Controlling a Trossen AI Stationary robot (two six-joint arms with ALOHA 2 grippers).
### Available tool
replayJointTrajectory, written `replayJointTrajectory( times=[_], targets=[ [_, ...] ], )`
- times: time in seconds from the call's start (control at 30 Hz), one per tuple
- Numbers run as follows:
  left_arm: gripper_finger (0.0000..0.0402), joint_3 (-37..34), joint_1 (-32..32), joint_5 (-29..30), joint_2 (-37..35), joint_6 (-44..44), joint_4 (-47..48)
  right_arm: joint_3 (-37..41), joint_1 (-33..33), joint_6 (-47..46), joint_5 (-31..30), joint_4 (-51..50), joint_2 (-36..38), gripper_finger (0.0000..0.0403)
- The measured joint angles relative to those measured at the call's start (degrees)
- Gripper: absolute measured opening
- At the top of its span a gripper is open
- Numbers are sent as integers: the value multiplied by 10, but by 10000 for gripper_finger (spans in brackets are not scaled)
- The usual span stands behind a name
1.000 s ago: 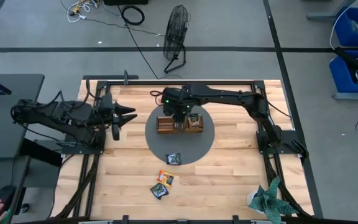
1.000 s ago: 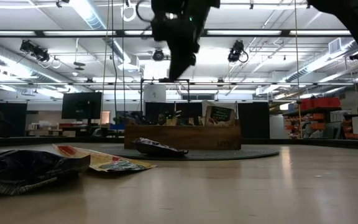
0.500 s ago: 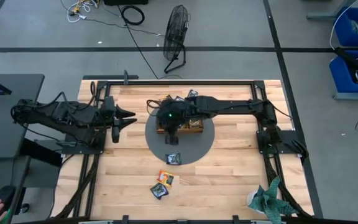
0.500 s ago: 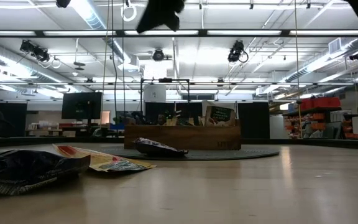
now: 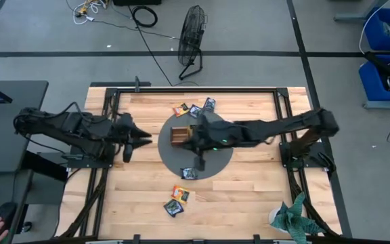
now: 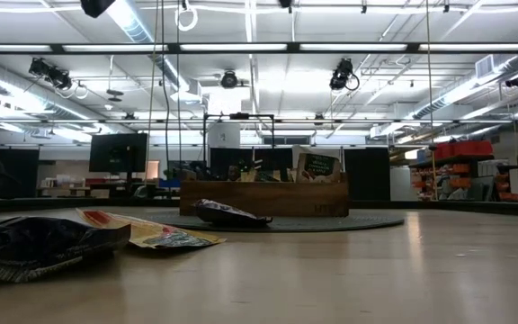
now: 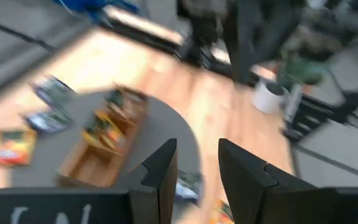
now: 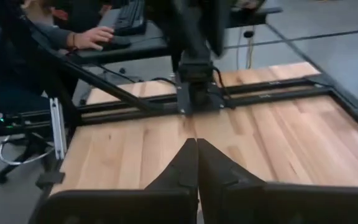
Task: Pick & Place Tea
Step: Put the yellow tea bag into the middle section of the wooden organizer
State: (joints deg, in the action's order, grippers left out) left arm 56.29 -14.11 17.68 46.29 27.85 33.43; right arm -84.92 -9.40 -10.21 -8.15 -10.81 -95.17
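Right claw (image 5: 196, 163) was pinched tight with nothing in it, above the grey mat (image 5: 175, 154) beside the tray (image 5: 180, 136). Left claw (image 5: 143, 139) was moving, fingers a bit apart. Tea (image 5: 189, 174) lay on the mat, more tea (image 5: 177, 200) on the table (image 5: 249, 196).
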Motion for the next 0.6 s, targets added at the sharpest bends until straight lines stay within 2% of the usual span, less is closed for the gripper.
replayJointTrajectory(
  times=[0.13,0.3,0.47,0.6],
  targets=[
    [122,0,0,-51,35,56,-2,97,-28,-16,-52,29,61,1],
    [122,0,-1,-59,87,103,-3,195,-54,-54,-84,62,140,0],
    [122,-1,-24,-61,140,115,-6,257,-84,-67,-107,67,210,0],
    [122,-1,-38,-83,187,196,-16,290,-104,-73,-112,46,252,0]
  ],
)
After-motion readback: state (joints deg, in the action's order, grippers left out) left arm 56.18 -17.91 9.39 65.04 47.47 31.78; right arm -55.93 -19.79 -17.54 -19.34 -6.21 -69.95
